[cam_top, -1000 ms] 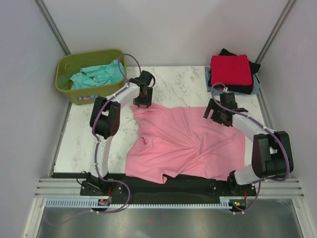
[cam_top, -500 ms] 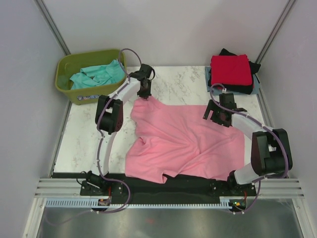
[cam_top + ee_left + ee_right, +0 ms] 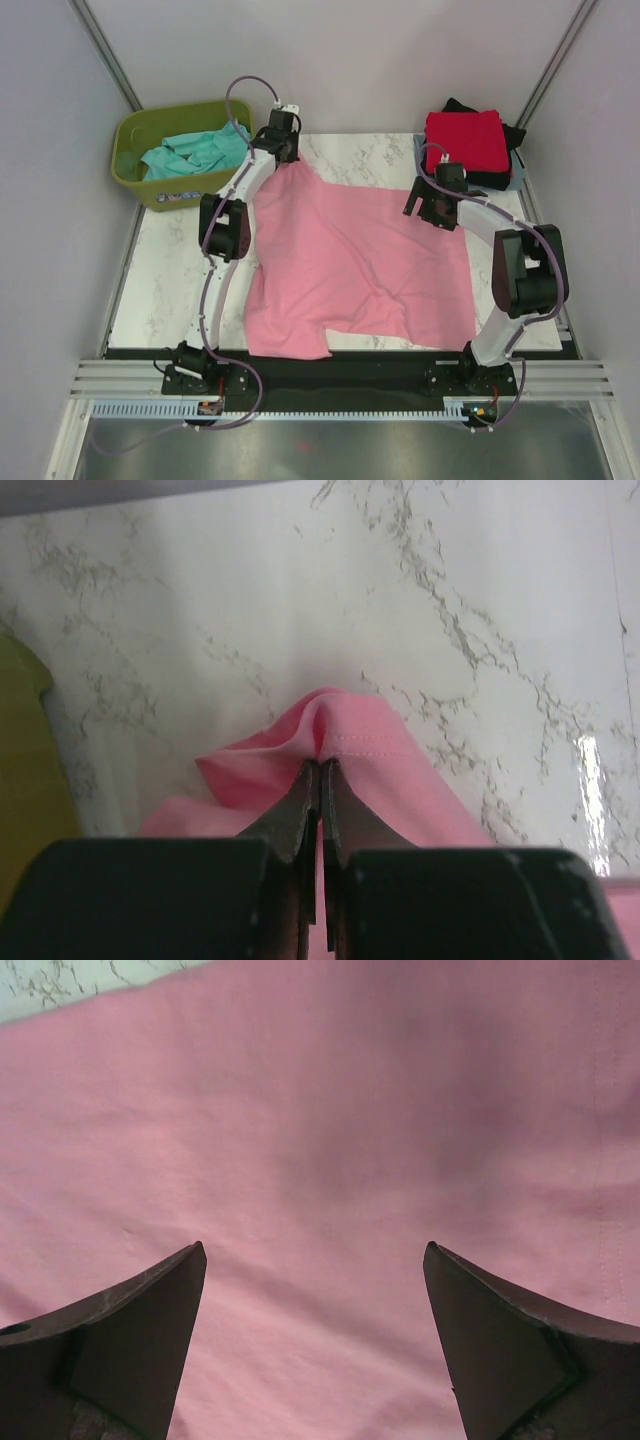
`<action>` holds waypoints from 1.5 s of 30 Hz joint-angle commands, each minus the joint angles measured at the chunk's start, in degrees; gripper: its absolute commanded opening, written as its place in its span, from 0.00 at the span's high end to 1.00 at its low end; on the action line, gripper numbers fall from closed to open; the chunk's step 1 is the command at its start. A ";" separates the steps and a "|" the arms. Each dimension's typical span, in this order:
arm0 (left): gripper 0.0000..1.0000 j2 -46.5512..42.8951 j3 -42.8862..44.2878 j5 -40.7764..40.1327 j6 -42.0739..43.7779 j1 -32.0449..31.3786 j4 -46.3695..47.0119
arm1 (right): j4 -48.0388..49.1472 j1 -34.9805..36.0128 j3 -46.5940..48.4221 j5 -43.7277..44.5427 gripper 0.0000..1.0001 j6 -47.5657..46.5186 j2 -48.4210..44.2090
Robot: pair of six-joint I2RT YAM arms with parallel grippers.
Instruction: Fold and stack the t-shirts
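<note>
Pink cotton sits pinched in the left gripper (image 3: pixel 321 765), whose jaws are closed tight on a hemmed fold of the pink t-shirt (image 3: pixel 360 260). The fold is at the shirt's far left corner, and the cloth rises in a small peak at the fingertips, just above the marble table (image 3: pixel 170 280). The right gripper (image 3: pixel 315 1250) is spread wide over the shirt's far right edge and holds nothing; whether its tips touch the fabric I cannot tell. The pink shirt lies loosely spread across the middle of the table, wrinkled toward the near side. Just left of the left gripper, in the far left corner, an olive-green tub (image 3: pixel 170 190) holds a crumpled teal t-shirt (image 3: pixel 195 152). In the far right corner, a folded red t-shirt (image 3: pixel 463 140) lies on a black t-shirt (image 3: pixel 482 181), with a grey-blue t-shirt (image 3: pixel 517 178) underneath.
</note>
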 commanded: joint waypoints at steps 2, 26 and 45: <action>0.98 3.24 3.27 -0.27 5.26 0.29 14.11 | 2.05 -0.24 5.85 -0.84 0.02 -1.27 2.73; 0.00 -52.80 -47.57 -6.95 -10.10 -6.03 12.12 | 6.63 6.17 -7.57 -3.64 0.02 -2.07 -15.98; 0.14 -92.29 -101.83 2.99 -39.63 -13.76 -10.82 | -12.53 16.37 -33.52 12.97 0.02 18.41 -48.34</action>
